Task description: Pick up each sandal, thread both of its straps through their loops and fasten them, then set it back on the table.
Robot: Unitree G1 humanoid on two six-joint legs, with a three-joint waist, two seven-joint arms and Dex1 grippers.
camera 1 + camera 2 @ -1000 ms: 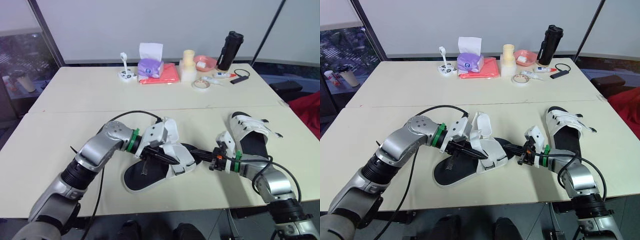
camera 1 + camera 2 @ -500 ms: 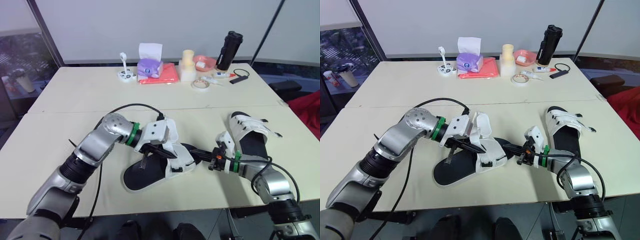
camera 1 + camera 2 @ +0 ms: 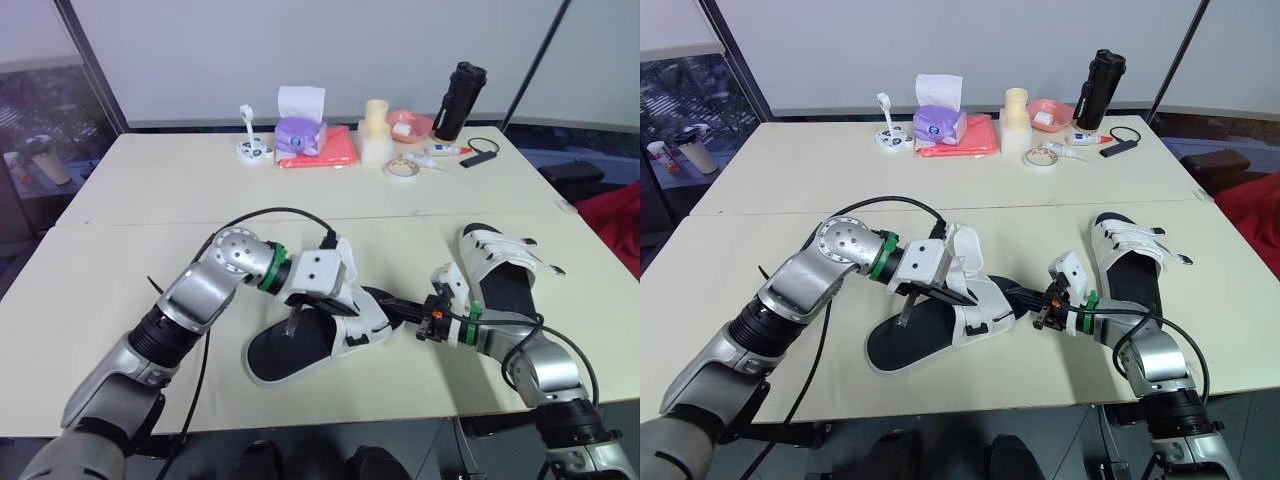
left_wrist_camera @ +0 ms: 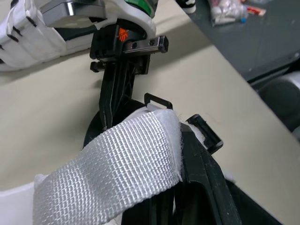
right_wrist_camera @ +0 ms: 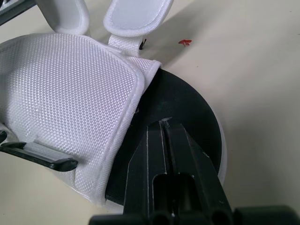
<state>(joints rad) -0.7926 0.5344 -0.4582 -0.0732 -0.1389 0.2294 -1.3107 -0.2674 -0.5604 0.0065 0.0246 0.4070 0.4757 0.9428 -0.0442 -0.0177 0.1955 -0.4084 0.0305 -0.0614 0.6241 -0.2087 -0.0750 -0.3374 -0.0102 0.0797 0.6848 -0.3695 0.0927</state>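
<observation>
Left wrist view gives the relation that matters: the white strap [image 4: 117, 159], clamped in the left gripper [image 3: 325, 305], ends just short of a black loop [image 4: 158, 100] that lies beyond its free end, toward the right gripper [image 3: 392, 306]. The sandal [image 3: 290, 350] lies on the table [image 3: 150, 200] between the two arms, its long axis running from near-left to far-right. The right gripper, fingers together, presses on the sole's far-right end, so the left arm looks best placed to feed the strap. A second loop [image 4: 205, 133] sits beside the first, and I cannot tell which one serves this strap. The other sandal [image 3: 500, 270] lies just past the right arm, its straps seemingly done up.
</observation>
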